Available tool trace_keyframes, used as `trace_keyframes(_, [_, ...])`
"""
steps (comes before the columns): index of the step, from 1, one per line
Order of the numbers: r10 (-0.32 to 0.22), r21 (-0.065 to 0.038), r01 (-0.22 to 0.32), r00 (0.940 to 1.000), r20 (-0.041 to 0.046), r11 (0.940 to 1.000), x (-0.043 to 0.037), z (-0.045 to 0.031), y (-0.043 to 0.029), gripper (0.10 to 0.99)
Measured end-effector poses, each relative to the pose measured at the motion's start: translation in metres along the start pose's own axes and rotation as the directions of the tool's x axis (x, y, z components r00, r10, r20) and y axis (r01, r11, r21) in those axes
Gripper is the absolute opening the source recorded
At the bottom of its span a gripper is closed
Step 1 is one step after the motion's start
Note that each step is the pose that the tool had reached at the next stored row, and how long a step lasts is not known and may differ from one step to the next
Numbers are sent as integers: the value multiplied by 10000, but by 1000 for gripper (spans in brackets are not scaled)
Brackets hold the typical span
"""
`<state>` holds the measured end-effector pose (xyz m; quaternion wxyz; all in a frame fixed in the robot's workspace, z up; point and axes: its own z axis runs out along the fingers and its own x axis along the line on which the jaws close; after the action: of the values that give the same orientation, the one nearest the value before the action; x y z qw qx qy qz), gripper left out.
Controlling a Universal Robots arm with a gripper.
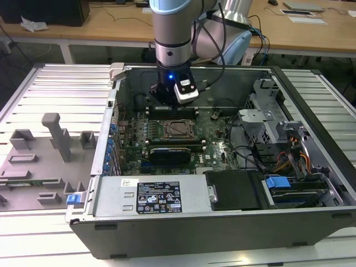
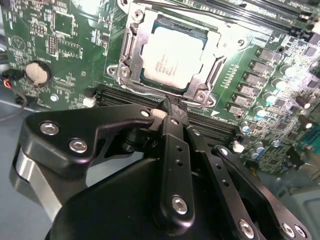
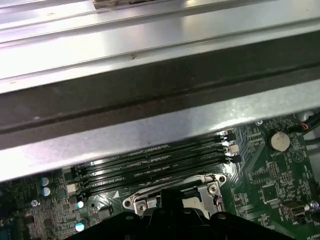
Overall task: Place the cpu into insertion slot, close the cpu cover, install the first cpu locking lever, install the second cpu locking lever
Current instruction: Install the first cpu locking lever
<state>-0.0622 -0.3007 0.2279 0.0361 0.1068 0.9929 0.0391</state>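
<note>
Pincer point(image 2: 172, 107) closed, empty, hiding part of cpu cover point(image 2: 131, 50) framing cpu point(image 2: 172, 55).

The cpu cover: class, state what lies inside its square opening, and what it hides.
The cpu lies inside the cpu cover, its silvery top exposed. The frame hides the chip's edges and the socket beneath.

A ribbed, pale metal counter point(image 1: 55, 83) spans the exterior view under bright, even light. Behind it, along the top of the frame, stand wooden desks point(image 1: 105, 25) with white legs, papers point(image 1: 303, 14) lying at upper right.
</note>
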Motion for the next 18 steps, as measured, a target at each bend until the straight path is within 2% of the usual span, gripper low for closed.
trace_keyframes(4, [-244, 51, 245, 9994, -226, 9997, -66, 5, 12, 106])
trace_keyframes(5, [-267, 83, 269, 9992, -312, 9996, -90, 7, 16, 106])
trace_keyframes(7, [-279, 177, 286, 9988, -407, 9994, -103, 8, 18, 106])
trace_keyframes(8, [-281, 258, 292, 9987, -423, 9992, -102, 8, 18, 106])
trace_keyframes(9, [-294, 397, 311, 9987, -416, 9987, -103, 8, 18, 106])
trace_keyframes(10, [-307, 482, 326, 9987, -406, 9983, -103, 8, 18, 106])
trace_keyframes(11, [-322, 523, 343, 9987, -399, 9980, -103, 8, 17, 106])
trace_keyframes(13, [-397, 558, 419, 9984, -399, 9976, -100, 7, 16, 106])
trace_keyframes(16, [-611, 542, 632, 9973, -402, 9965, -97, 8, 16, 106])
trace_keyframes(18, [-744, 535, 762, 9966, -356, 9957, -95, 9, 14, 106])
